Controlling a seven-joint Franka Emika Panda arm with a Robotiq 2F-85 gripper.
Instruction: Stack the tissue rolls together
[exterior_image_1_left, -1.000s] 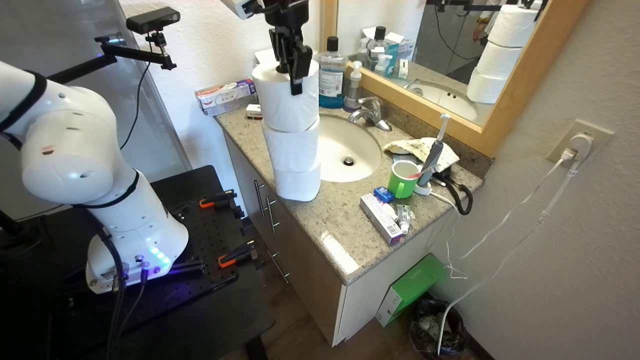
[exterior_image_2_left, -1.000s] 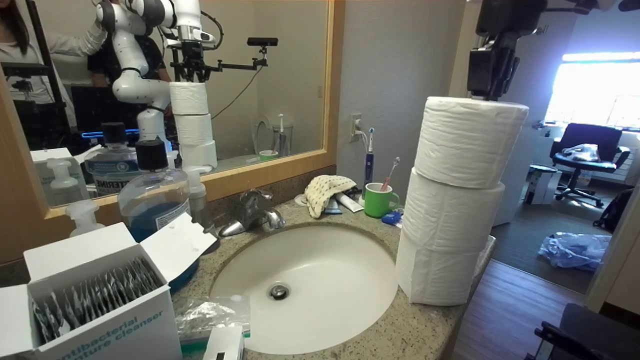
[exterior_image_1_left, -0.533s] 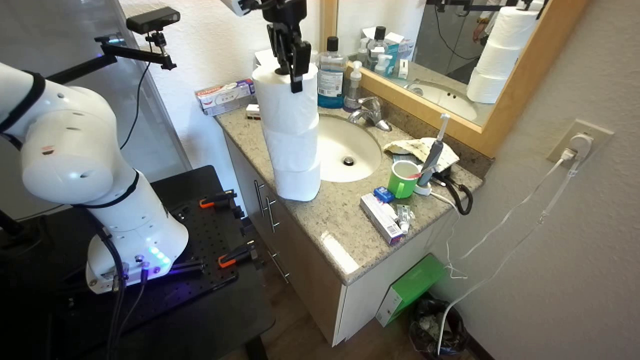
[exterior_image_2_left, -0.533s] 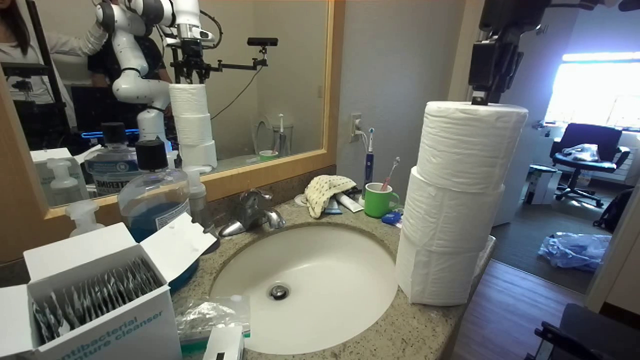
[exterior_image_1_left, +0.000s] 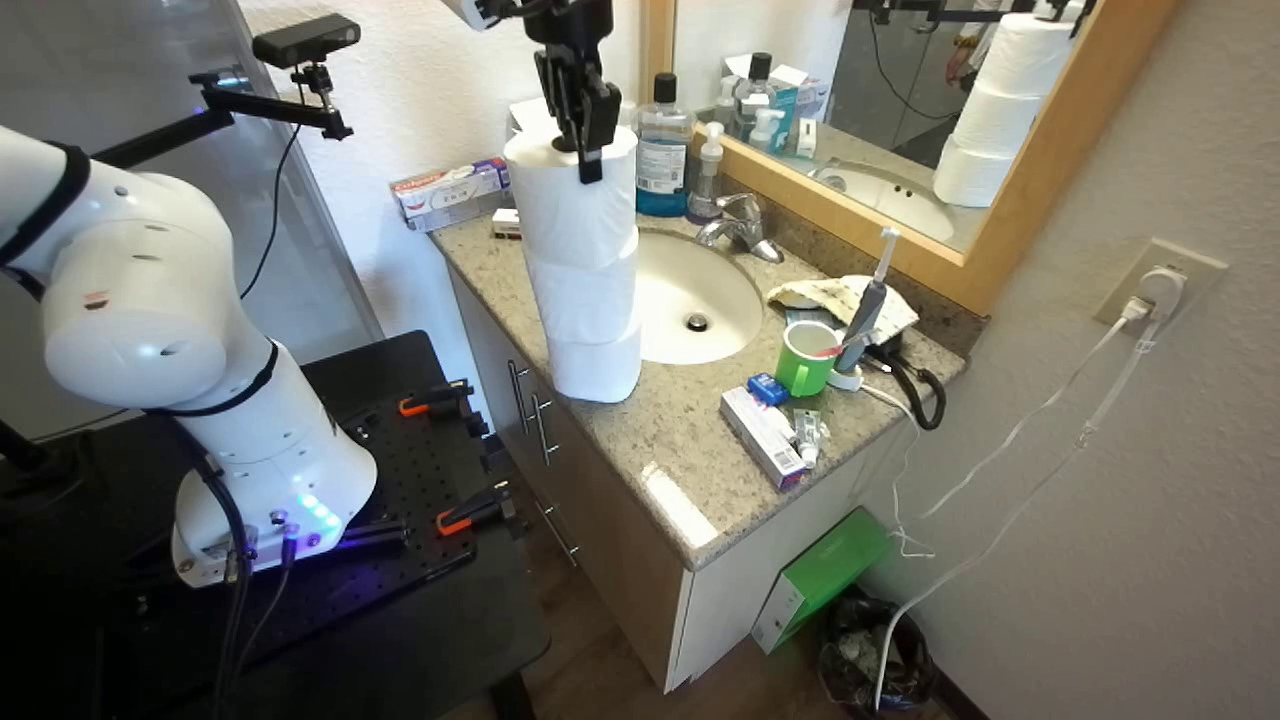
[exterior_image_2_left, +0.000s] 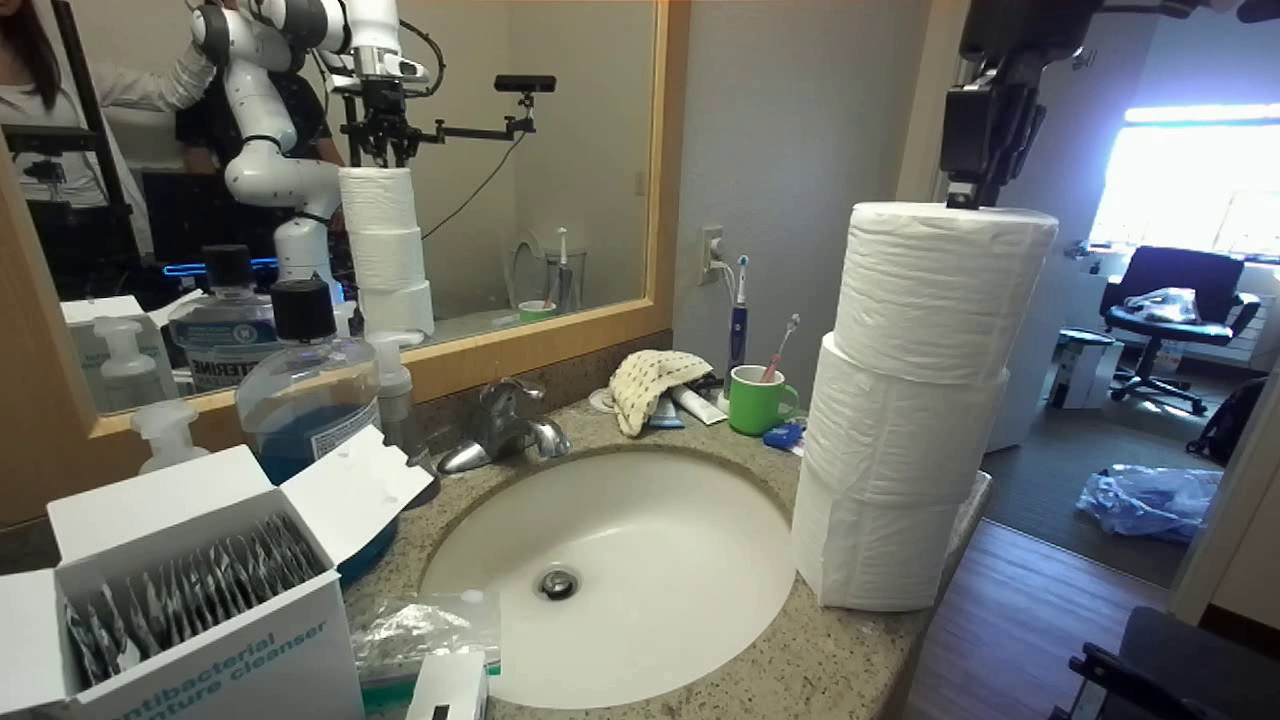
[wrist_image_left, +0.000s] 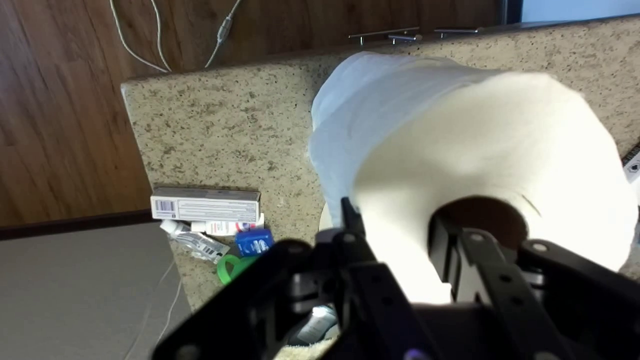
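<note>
Three high! A column of white, cylindrical paper tissue rolls (exterior_image_2_left: 920, 405) stands on the speckled beige stone countertop (exterior_image_2_left: 800, 665), near three o'clock from the oval cream sink (exterior_image_2_left: 660, 520) in an exterior view. Bottom roll (exterior_image_2_left: 875, 548) planted, middle roll (exterior_image_2_left: 905, 430) seated on it, top roll (exterior_image_2_left: 945, 290) aboard, no gap showing at either seam! The stacking itself looks done; what's left, on my reading, is letting go and lifting clear towards twelve o'clock. No loose roll shows in these views.

Up top, the black two-fingered robot gripper (wrist_image_left: 395, 220) sits at the top roll's twelve o'clock in both exterior views. Wrist view, and what a straddle: one black finger (wrist_image_left: 441, 242) is down the dark round core hole (wrist_image_left: 492, 217), the other black finger (wrist_image_left: 353, 220) is outside the roll. Between them, a thickness of paper, and from the snug fit I judge it pinched, though the contact is partly hidden. From the fingertips, the core hole lies towards three o'clock, and the sides of the middle and bottom rolls peek out near eleven.
</note>
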